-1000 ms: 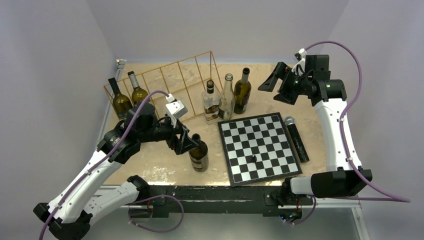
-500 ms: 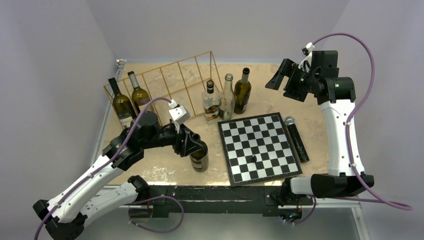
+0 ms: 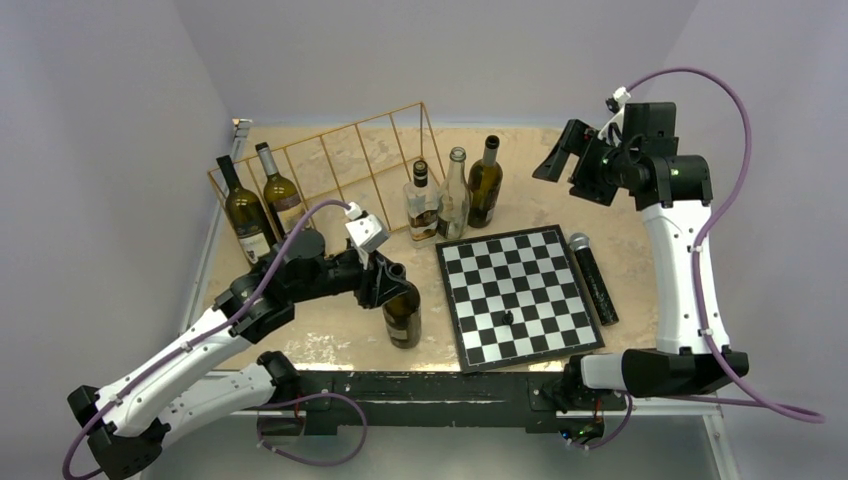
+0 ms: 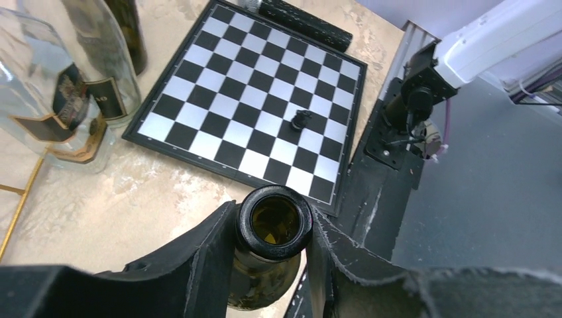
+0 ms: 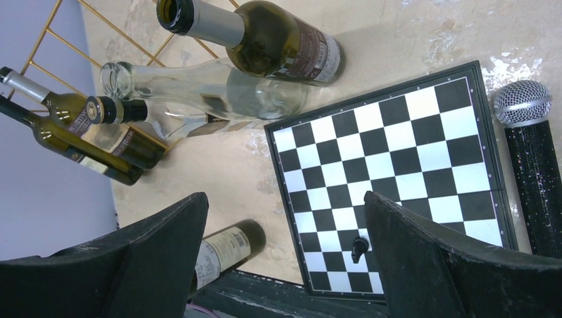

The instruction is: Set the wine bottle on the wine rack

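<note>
A dark green wine bottle stands upright on the sandy tabletop, just left of the chessboard. My left gripper is shut on its neck below the open mouth, and a black finger presses each side. The label side of this bottle also shows in the right wrist view. The gold wire wine rack lies at the back left, with two bottles resting in its leftmost slots. My right gripper hangs open and empty, high over the back right of the table.
Three upright bottles stand between the rack and the chessboard. A small black chess piece sits on the board. A black microphone lies along the board's right edge. The table's front rail is close in front of the held bottle.
The left gripper has moved right onto the bottle's neck and closed on it. The bottle has shifted slightly to the right. The right arm rose a little and now holds still.
</note>
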`<state>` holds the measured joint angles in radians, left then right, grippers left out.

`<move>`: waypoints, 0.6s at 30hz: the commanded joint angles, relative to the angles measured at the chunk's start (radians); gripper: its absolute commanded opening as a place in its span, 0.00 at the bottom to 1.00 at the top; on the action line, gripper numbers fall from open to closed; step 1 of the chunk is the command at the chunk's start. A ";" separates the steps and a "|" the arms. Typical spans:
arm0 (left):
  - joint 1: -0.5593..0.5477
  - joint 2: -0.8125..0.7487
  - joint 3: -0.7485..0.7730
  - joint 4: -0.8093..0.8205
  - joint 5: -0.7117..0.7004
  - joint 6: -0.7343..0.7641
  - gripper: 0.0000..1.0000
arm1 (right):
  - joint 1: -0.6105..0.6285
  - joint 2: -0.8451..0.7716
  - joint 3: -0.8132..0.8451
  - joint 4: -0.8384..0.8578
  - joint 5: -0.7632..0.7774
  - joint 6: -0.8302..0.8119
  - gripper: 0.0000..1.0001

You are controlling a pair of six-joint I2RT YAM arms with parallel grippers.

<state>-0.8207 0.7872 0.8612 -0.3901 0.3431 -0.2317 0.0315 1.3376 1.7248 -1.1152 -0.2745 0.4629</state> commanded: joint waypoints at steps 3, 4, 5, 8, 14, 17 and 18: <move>-0.005 0.028 0.044 -0.032 -0.174 0.029 0.00 | -0.005 -0.043 0.002 -0.002 0.024 -0.008 0.92; -0.005 0.030 0.056 -0.034 -0.200 0.032 0.00 | -0.005 -0.043 -0.002 0.000 0.025 -0.008 0.92; -0.005 0.031 0.072 -0.039 -0.232 0.029 0.00 | -0.005 -0.046 -0.005 0.001 0.026 -0.008 0.92; -0.005 0.037 0.127 -0.054 -0.352 0.020 0.00 | -0.005 -0.054 -0.014 0.007 0.033 -0.007 0.92; -0.003 0.077 0.265 -0.098 -0.549 0.000 0.00 | -0.005 -0.069 -0.026 0.016 0.055 -0.010 0.92; -0.003 0.117 0.342 -0.134 -0.614 -0.015 0.00 | -0.005 -0.071 -0.033 0.024 0.054 -0.007 0.92; -0.003 0.131 0.365 -0.148 -0.637 -0.018 0.00 | -0.005 -0.070 -0.035 0.027 0.054 -0.007 0.92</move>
<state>-0.8223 0.8993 1.0691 -0.5949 -0.1455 -0.2237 0.0315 1.2888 1.6958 -1.1141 -0.2432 0.4629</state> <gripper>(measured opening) 0.401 0.923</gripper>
